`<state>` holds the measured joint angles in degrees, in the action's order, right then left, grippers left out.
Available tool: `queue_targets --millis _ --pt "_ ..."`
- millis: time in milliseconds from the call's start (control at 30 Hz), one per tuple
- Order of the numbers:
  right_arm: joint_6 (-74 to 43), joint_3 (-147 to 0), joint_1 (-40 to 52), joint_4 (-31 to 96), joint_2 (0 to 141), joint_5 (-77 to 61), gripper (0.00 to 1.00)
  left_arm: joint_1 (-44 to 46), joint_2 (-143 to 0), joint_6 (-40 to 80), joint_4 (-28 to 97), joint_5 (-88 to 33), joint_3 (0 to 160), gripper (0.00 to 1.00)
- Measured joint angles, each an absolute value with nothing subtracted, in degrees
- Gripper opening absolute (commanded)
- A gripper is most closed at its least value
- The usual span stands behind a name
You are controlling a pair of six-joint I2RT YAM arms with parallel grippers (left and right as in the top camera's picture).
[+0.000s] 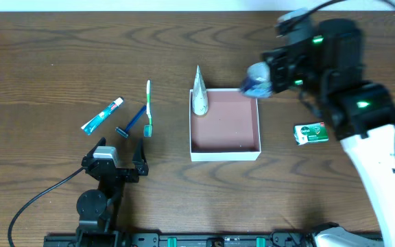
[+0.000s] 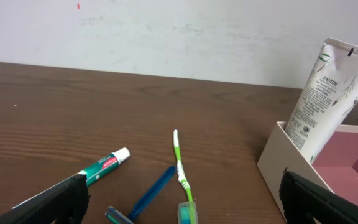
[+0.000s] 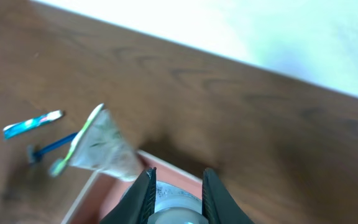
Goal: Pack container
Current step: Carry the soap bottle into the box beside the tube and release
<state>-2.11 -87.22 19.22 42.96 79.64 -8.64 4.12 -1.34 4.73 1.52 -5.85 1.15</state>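
Observation:
The container (image 1: 225,155), a square white-walled box with a pinkish-brown floor, sits mid-table. A white Pantene tube (image 1: 199,96) leans upright in its back left corner. My right gripper (image 1: 260,77) is shut on a round white jar with a blue label (image 1: 256,82), held above the container's back right corner. In the right wrist view the fingers (image 3: 176,186) clamp the jar (image 3: 178,210) over the container's edge (image 3: 82,194), with the tube (image 3: 101,146) to the left. My left gripper (image 1: 118,155) is open and empty, raised near the front left.
A toothpaste tube (image 1: 102,115), a blue razor (image 1: 133,122) and a green toothbrush (image 1: 148,108) lie left of the container. A green soap box (image 1: 311,133) lies to its right. The left wrist view shows the toothbrush (image 2: 180,163), razor (image 2: 149,193), toothpaste (image 2: 104,167) and the Pantene tube (image 2: 325,93).

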Motion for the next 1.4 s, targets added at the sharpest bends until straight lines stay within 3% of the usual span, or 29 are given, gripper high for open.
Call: queue_targets --millis 467,867,1400 --pt "-10.7 -78.9 31.7 32.8 87.6 6.7 0.02 4.1 -1.3 4.7 1.5 -5.8 1.1 0.98" --pt "-9.9 -64.7 32.7 13.9 88.3 10.3 0.01 4.1 -1.3 4.7 1.5 -5.8 1.1 0.98" --pt "-5.0 -58.9 32.9 4.7 88.4 6.0 0.02 4.1 -1.3 4.7 1.5 -5.8 1.1 0.98"
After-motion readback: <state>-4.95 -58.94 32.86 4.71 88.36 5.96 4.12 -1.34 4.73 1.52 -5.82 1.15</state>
